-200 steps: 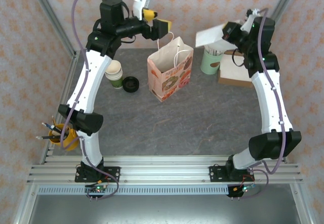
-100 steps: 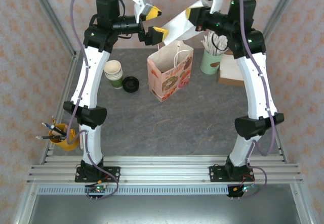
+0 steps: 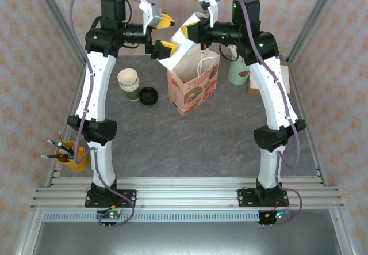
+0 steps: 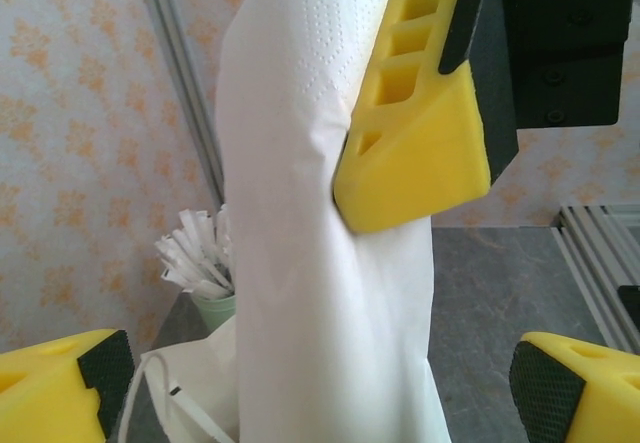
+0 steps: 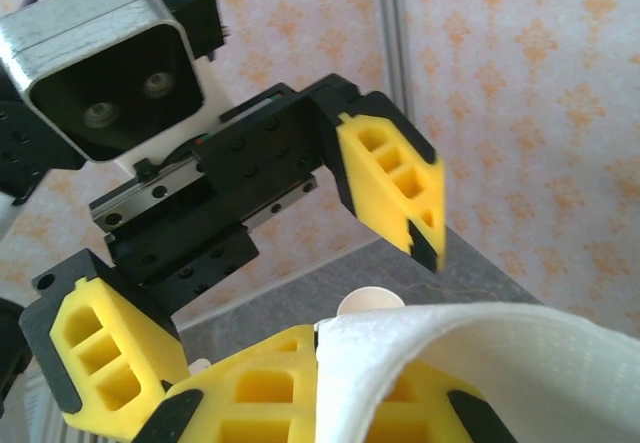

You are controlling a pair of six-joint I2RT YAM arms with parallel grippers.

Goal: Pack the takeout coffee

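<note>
Takeout coffee (image 3: 148,95) on grey table (image 3: 172,143), patterned walls (image 3: 63,2); left hand (image 3: 165,33) apart, right hand (image 3: 186,31) clamps napkin (image 4: 300,263).

The white napkin (image 4: 320,263) hides most of the straw holder (image 4: 215,311) in the left wrist view and runs off the lower edge, where both left fingers (image 4: 55,383) are also cut off.

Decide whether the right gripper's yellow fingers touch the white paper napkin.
Touching. The left wrist view shows one of the right gripper's fingers pressed flat against the white paper napkin.
</note>
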